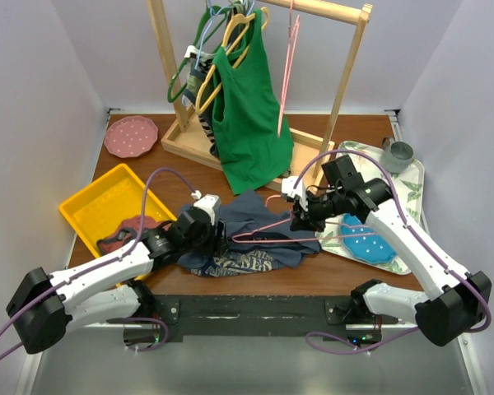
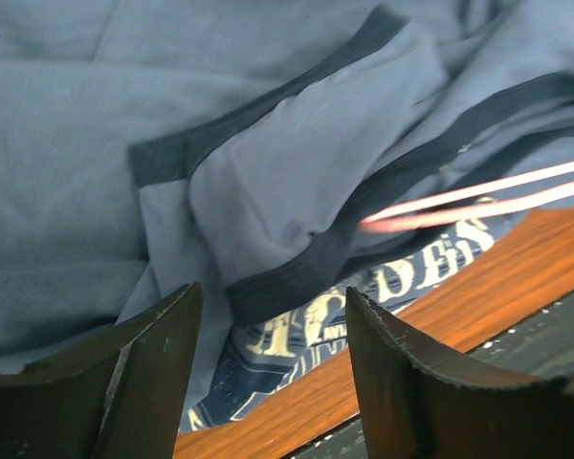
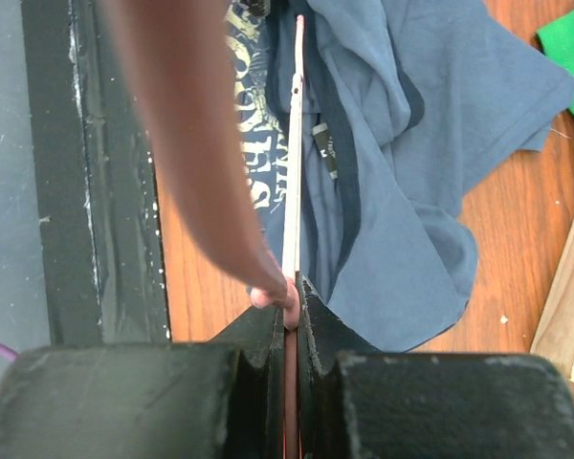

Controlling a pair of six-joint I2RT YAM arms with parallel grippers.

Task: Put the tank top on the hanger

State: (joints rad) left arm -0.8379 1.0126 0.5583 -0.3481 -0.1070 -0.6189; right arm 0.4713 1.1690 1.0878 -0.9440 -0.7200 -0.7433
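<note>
Right fingers [image 3: 263, 335] tight on thin pink wire hanger [image 3: 295, 143]

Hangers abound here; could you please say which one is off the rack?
The pink hanger clamped in the right gripper; the others hang on the rack.

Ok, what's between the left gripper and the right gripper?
In the top view, the tank top fills that gap, with the pink hanger, pinched by the right gripper, stretching across it toward the left gripper.
</note>
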